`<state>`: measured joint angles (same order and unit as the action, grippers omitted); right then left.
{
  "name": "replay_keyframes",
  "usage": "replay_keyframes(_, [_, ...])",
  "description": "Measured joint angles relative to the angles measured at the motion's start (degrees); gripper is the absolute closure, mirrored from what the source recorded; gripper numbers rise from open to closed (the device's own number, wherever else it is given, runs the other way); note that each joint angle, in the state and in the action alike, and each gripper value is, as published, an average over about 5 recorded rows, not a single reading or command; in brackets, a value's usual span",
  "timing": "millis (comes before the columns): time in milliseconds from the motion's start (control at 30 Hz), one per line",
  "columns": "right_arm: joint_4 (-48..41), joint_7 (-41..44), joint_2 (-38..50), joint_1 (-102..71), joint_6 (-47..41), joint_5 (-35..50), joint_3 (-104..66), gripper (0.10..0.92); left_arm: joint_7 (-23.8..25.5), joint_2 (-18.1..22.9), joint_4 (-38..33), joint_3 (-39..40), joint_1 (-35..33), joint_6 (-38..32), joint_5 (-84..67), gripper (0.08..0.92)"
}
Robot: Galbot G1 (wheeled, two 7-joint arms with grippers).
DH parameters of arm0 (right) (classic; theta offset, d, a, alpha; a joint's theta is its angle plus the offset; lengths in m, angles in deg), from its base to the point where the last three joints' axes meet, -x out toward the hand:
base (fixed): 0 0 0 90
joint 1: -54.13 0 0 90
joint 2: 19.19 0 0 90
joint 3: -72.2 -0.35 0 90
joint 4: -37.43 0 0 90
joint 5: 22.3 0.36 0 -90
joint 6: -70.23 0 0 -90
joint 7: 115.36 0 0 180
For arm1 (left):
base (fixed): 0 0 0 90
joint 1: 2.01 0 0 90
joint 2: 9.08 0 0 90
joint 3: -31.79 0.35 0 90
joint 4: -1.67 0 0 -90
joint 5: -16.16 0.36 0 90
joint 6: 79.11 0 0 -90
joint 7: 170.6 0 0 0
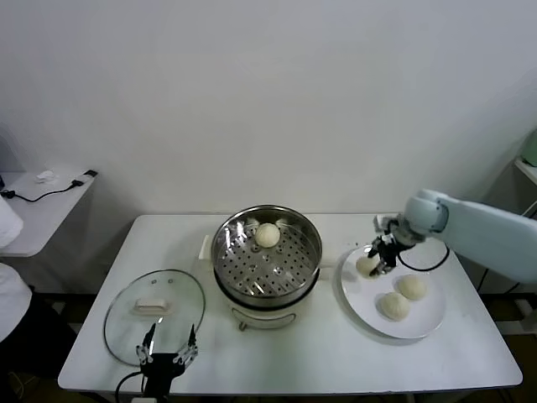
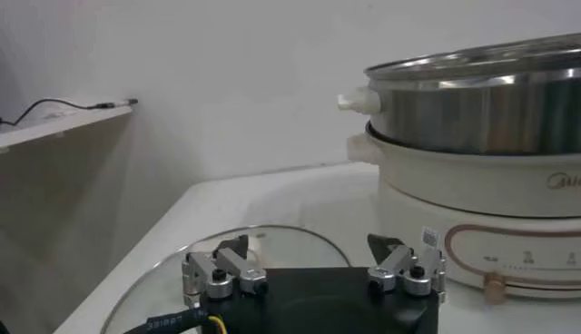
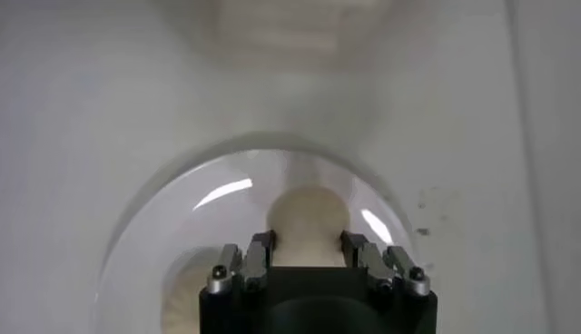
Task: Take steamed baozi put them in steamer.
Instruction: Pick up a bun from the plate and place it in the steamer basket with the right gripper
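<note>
Three steamed baozi (image 1: 394,290) sit on the plate (image 1: 428,323) near the counter's right edge; the right gripper (image 1: 377,260) has its jaws clamped on one. Lift straight up, gently, then cross to the steamer (image 1: 267,256). Left gripper (image 1: 168,357) idles, jaws wide.

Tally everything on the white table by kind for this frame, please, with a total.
Baozi: 4, namely one in the steamer, one in the right gripper, two loose on the plate
Steamer: 1
Plate: 1
Glass lid: 1
Total: 7
</note>
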<state>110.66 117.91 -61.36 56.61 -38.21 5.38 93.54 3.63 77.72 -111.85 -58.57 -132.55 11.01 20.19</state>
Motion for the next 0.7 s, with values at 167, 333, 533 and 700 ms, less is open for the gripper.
replay_keyframes(167, [2.9,-0.3,-2.2,9.7,-1.6,7.1,2.1,0.499,0.1,-0.3,0.1,0.5,0.4,0.2,-0.1,0.177])
replay_keyframes(333, [7.0,-2.7,-6.2,15.8,-4.6,14.5,2.8,0.499,0.1,-0.6,0.0,1.1,0.4,0.3,-0.1,0.177])
replay_keyframes(533, [10.1,-6.8,-13.1,17.9,-8.6,21.2,3.0,0.499,0.1,-0.8,-0.3,1.4,0.0,0.2,-0.1,0.177])
replay_keyframes(700, [10.2,-10.0,-19.1,17.1,-11.2,24.2,3.4,0.499,0.1,-0.7,-0.7,1.1,-0.2,0.3,-0.1,0.177])
